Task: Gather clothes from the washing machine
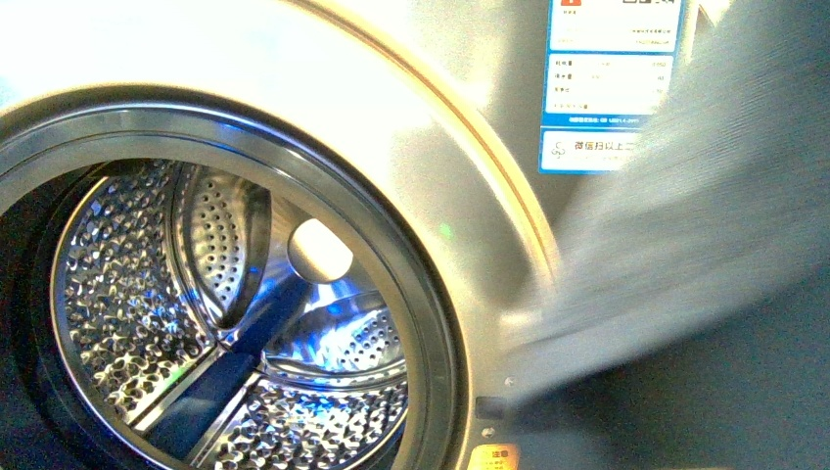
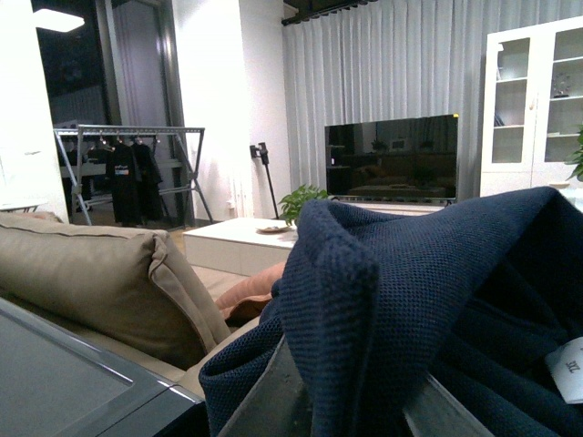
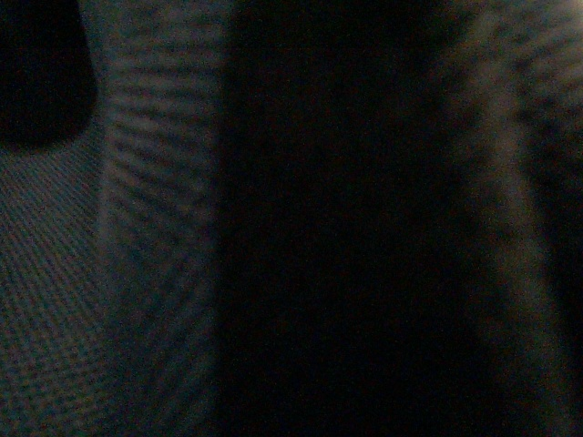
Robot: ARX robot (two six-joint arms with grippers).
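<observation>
- Slippage is the main risk: the clothes, a dark blue knit, lie heaped over the left pincer with no firm hold on show. A jolt or the pull of a hanging end could drag them off.
- Snagging is the second hazard: in the front view the fabric is a blue-grey blur in front of the washing machine, to the right of its porthole. A trailing end could catch on the dark rim.
- Drum: bare perforated steel in the part that shows, with no fabric inside, so the load appears to be out.
- Left pincer: two grey fingers show apart at the base of the bundle, with cloth bunched between and over them. The tips are buried, so it cannot be told whether they pinch the knit or merely carry it.
- Right pincer: it does not show in any view. The right wrist view is very dim, with only a ribbed weave close against the lens, so that arm probably works near-blind.
- Beige sofa cushion: it sits beside the bundle in the left wrist view, a soft landing if the knit drops.
</observation>
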